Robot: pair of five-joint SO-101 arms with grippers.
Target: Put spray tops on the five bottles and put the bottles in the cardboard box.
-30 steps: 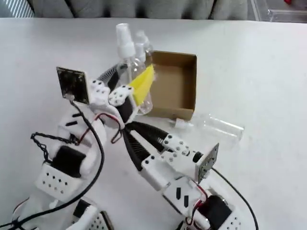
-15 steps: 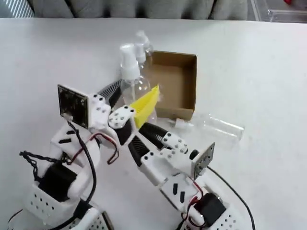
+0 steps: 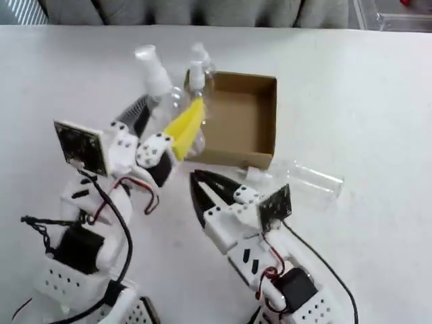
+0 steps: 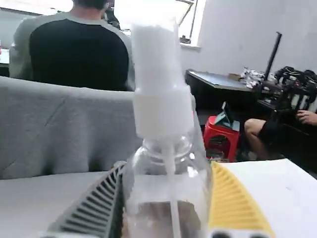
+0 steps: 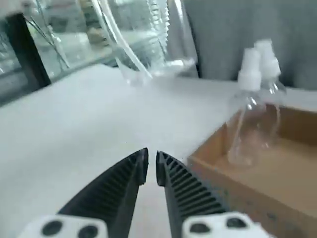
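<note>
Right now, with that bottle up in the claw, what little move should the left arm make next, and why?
Probably swing the bottle sideways over the box and lower it in. The left claw grips it tilted beside the box, not inside, and its spray top is already on. Two capped bottles stand in one corner, with bare floor next to them.

Bright even light over white table point(image 3: 364, 94), faint soft shadows, window point(image 4: 121, 7) glare washing out spray top point(image 4: 161, 99)
</note>
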